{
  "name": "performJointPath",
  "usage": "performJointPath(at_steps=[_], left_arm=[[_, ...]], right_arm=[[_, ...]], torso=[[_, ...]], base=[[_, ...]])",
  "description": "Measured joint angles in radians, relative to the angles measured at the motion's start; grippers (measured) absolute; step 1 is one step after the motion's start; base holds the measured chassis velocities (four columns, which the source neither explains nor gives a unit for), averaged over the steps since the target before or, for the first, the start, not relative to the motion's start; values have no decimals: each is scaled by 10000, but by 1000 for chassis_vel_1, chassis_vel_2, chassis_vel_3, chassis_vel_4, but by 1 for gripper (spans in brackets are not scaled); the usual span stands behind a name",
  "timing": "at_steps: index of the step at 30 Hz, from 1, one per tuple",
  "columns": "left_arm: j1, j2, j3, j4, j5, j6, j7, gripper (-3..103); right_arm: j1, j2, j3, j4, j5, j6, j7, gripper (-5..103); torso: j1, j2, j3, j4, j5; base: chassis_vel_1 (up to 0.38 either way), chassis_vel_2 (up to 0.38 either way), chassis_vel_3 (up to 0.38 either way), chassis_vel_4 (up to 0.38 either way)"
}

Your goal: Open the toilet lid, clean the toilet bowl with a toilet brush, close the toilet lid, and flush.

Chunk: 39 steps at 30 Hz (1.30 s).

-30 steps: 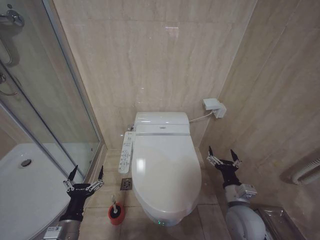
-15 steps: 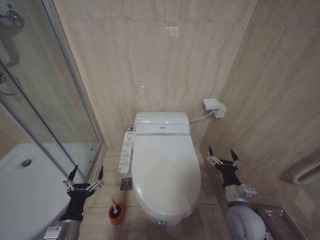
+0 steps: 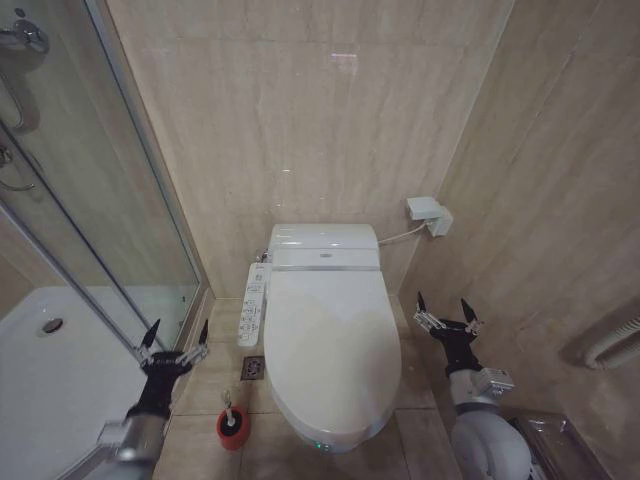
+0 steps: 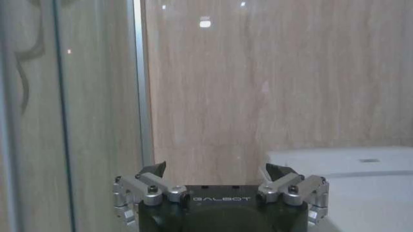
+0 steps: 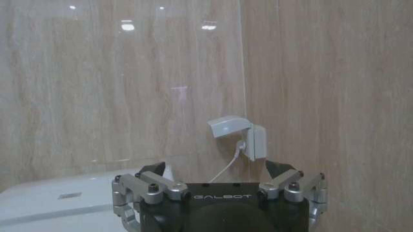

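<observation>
I'm looking down into a small bathroom: beige marble-look tiles on the back wall (image 3: 300, 110) and right wall, beige tiled floor (image 3: 205, 425). Glass shower screen (image 3: 90, 200) on my left w/ a white shower tray (image 3: 50, 390) behind it. White wall box (image 3: 428, 215) w/ a cable sits right of the tank, also seen from the right wrist cam.

Toilet lid (image 3: 330, 350) is down, flat over the bowl; bowl interior hidden. Long axis runs from the back wall toward me, hinge end at the tank, rounded nose pointing at me. Control panel (image 3: 252, 303) lies along its left side.

Toilet brush (image 3: 229, 413) stands about upright in its red cup on the floor, just left of the lid's front end, handle up.

Left tool (image 3: 175, 338) hangs over the floor by the shower edge, above and left of the brush, 2 fingers spread wide, holding nothing. Right tool (image 3: 446, 310) sits right of the toilet near the right wall, fingers likewise spread, nothing held. Neither touches the lid.
</observation>
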Motion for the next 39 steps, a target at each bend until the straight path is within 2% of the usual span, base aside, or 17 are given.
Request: performJointPath(at_steps=[1, 2, 6, 7, 10, 17, 19, 20, 24, 25, 28, 29, 32, 33, 35, 39], left_arm=[[0, 0, 0, 0, 0, 0, 0, 100], [-209, 23, 15, 64, -72, 234, 0, 100], [-1472, 143, 99, 443, -504, 1652, -2, 100], [-1472, 143, 99, 443, -504, 1652, -2, 100], [-2283, 221, 150, 683, -785, 2549, -4, 100], [-2338, 231, 152, 582, -814, 2693, -24, 100], [-2013, 231, 71, -329, -674, 2550, -129, 100], [-2013, 231, 71, -329, -674, 2550, -129, 100], [-1429, 220, -48, -1760, -322, 2106, -304, 100], [-1429, 220, -48, -1760, -322, 2106, -304, 100], [-1184, 163, 214, -1168, 149, 996, -298, 100], [-1184, 163, 214, -1168, 149, 996, -298, 100], [-1178, 41, 412, -127, 290, 164, -276, 100], [-1178, 41, 412, -127, 290, 164, -276, 100], [-1245, -27, 463, 314, 294, -267, -250, 100], [-1291, -82, 482, 472, 146, -339, -280, 100]], right_arm=[[0, 0, 0, 0, 0, 0, 0, 100], [0, 0, 0, 0, 0, 0, 0, 100], [0, 0, 0, 0, -3, 0, 0, 100], [0, 0, 0, 0, -3, 0, 0, 100], [0, 0, -1, 0, -5, 0, 0, 100], [0, 0, -1, 0, -7, 0, 0, 100], [0, 0, -1, 0, -7, 0, 0, 100], [0, 0, -1, 0, -7, 0, 0, 100], [1, -1, -1, 0, -7, 0, 0, 100], [1, -1, -1, 0, -7, 0, 0, 100], [0, -1, -1, 0, -7, 0, 0, 100], [0, -1, -1, 0, -7, 0, 0, 100], [1, -1, -1, 0, -7, 1, -1, 100], [1, -1, -1, 0, -7, 1, -1, 100], [1, -1, -1, 0, -7, 1, -1, 100], [0, -1, -1, 0, -7, 1, 0, 100]], torso=[[0, 0, 0, 0, 0], [0, 0, 0, 0, 1], [0, 0, 1, 1, 1], [0, 0, 1, 1, 1], [1, 0, 1, -3, 1], [0, 0, 1, 2, -1], [-1, 0, 0, 2, 3], [-1, 0, 0, 2, 3], [-3, 1, -1, 4, 8], [-3, 1, -1, 4, 8], [-4, 1, -1, -1, 1], [-4, 1, -1, -1, 1], [-2, 1, 0, 1, -1], [-2, 1, 0, 1, -1], [-2, 1, 0, 1, 0], [-2, 0, 0, 1, 1]], base=[[0, 0, 0, 0], [0, 0, 0, 0], [0, 0, 0, 0], [0, 0, 0, 0], [0, 0, 0, 0], [0, 0, 0, 0], [0, 0, 0, 0], [0, 0, 0, 0], [0, 0, 0, 0], [0, 0, 0, 0], [0, 0, 0, 0], [0, 0, 0, 0], [0, 0, 0, 0], [0, 0, 0, 0], [0, 0, 0, 0], [0, 0, 0, 0]])
